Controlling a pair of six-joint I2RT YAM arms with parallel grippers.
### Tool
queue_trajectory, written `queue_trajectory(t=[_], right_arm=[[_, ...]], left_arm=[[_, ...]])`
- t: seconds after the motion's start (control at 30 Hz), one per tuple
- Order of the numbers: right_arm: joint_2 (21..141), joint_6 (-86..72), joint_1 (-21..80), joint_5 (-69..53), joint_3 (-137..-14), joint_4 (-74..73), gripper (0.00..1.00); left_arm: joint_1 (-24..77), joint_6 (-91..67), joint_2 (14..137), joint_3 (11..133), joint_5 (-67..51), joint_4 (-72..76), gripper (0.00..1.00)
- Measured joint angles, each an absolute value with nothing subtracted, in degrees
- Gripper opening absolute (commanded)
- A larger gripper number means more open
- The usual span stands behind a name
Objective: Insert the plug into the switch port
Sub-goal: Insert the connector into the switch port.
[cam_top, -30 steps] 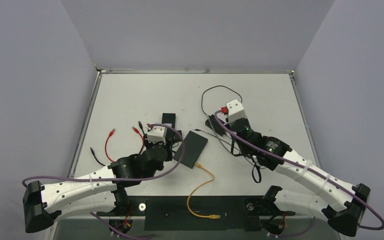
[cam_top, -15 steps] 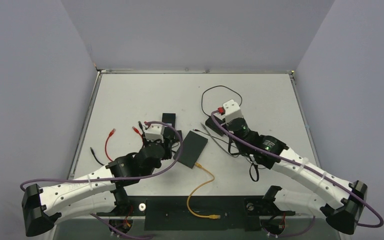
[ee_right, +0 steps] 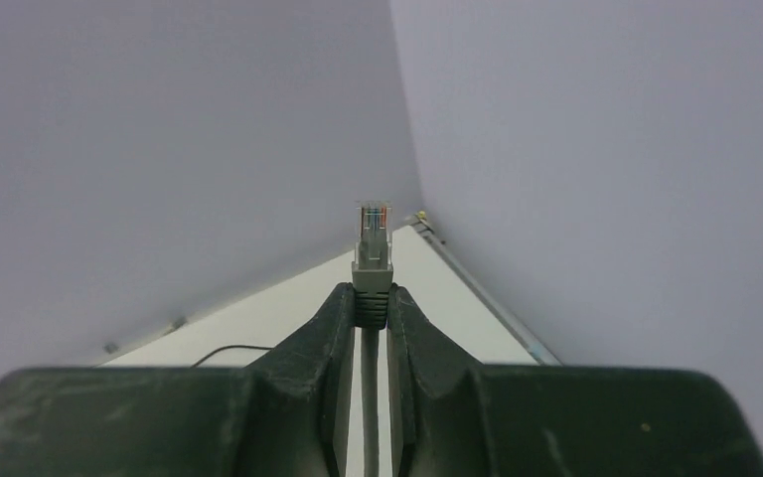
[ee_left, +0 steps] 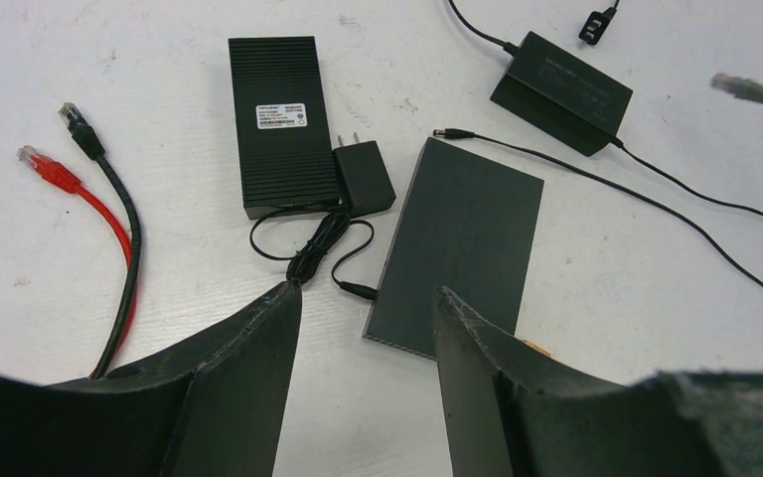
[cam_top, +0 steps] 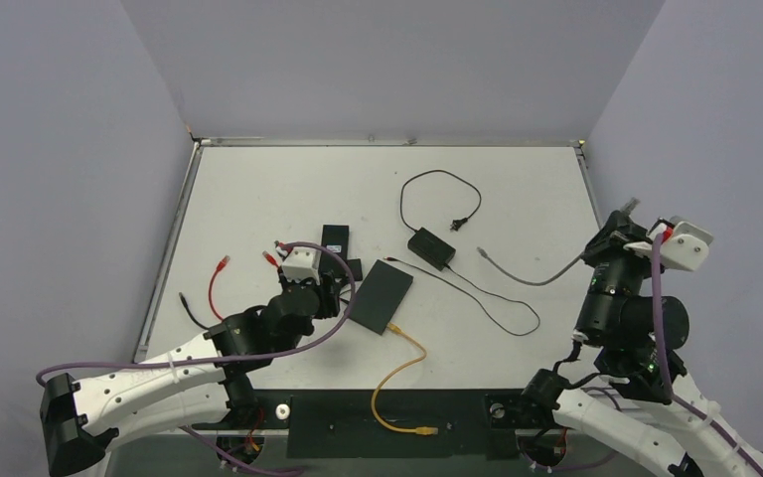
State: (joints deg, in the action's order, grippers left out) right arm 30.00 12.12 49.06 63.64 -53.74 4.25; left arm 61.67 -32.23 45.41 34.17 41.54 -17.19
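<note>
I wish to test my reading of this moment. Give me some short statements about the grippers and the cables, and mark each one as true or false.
1. The right gripper holds a gray plug between its fingers. True.
2. The left gripper is shut on the red cable. False: it is open and empty, and the red cable lies on the table to its left.
3. A yellow cable runs from the flat black box toward the near edge of the table. True.
4. The gray plug sits in a port of the flat black box. False: it is held up in the air at the right side, apart from the box.
</note>
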Motion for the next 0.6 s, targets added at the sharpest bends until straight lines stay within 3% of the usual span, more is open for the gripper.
queue_trajectory(t=[0.17, 0.3, 0.6], right_arm=[[31.55, 22.24, 49.04, 72.82, -53.08, 5.91, 0.00], [38.15, 21.04, 49.04, 72.20, -54.78, -5.56, 0.00], [56.21, 13.30, 48.75, 45.43, -55.57, -30.63, 0.00]], left_arm=[[61.14, -32.16, 45.56, 34.06, 40.53, -16.56, 0.49], [60.60, -32.08, 46.63, 34.06, 39.18, -15.84, 0.49], [58.89, -31.92, 48.25, 34.06, 36.12, -15.00, 0.49]])
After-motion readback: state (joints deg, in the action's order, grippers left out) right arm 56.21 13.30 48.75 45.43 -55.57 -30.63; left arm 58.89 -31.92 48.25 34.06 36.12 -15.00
